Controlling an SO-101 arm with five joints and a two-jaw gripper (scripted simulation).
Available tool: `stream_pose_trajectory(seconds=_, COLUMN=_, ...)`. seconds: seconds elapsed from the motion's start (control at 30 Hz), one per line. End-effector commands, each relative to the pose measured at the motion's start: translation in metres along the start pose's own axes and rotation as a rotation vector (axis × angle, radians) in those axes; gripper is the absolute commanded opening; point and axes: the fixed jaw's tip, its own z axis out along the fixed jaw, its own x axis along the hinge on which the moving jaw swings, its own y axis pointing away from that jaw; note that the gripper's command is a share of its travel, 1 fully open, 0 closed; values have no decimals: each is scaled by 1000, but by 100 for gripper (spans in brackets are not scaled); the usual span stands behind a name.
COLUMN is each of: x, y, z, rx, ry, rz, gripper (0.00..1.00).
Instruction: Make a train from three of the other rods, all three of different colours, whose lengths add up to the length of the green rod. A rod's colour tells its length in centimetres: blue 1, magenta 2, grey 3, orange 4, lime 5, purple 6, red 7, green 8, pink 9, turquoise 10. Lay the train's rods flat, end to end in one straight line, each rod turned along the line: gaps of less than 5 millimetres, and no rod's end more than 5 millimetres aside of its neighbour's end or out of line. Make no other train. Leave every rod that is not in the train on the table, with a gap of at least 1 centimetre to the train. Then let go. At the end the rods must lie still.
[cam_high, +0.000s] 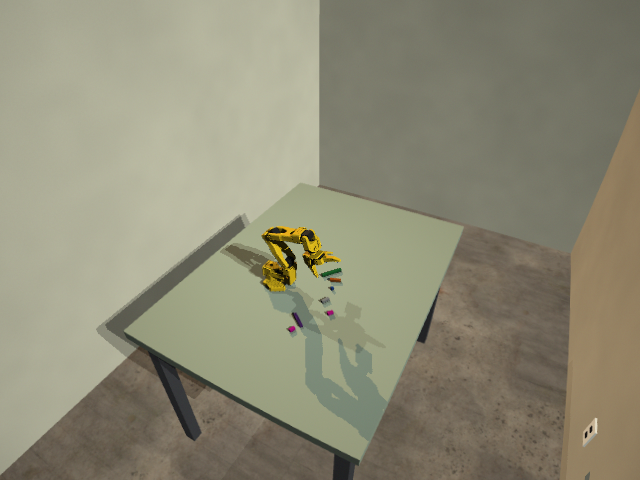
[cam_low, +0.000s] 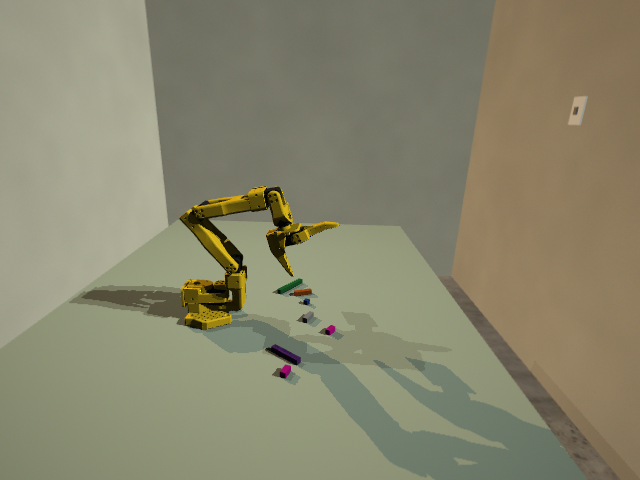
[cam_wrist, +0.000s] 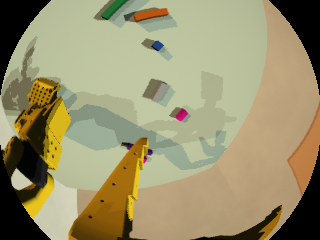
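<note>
My gripper (cam_low: 310, 248) is wide open and empty, held above the table near the grey rod. The green rod also shows in the wrist view (cam_wrist: 123, 0) and in the top view (cam_high: 330, 272). Next to it lies the orange rod (cam_low: 302, 291) (cam_wrist: 150, 15). Then come the small blue rod (cam_low: 306, 301) (cam_wrist: 158, 46), the grey rod (cam_low: 308, 316) (cam_wrist: 159, 90) and a magenta rod (cam_low: 329, 329) (cam_wrist: 180, 115), all apart from each other. The purple rod (cam_low: 285, 354) and a second magenta rod (cam_low: 284, 370) lie nearer the front.
The arm's yellow base (cam_low: 206, 304) stands left of the rods. The table's right edge (cam_low: 465, 320) runs beside a brown wall. In the wrist view the fixed finger (cam_wrist: 123, 194) hides most of the purple rod.
</note>
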Motion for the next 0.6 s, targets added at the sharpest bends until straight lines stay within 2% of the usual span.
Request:
stream_pose_trajectory(seconds=0.0, x=0, y=-6, z=-5, rx=46, ry=-2, rz=10, gripper=100)
stream_pose_trajectory(seconds=0.57, x=3, y=-6, z=-6, rx=50, ry=4, rz=30, gripper=100)
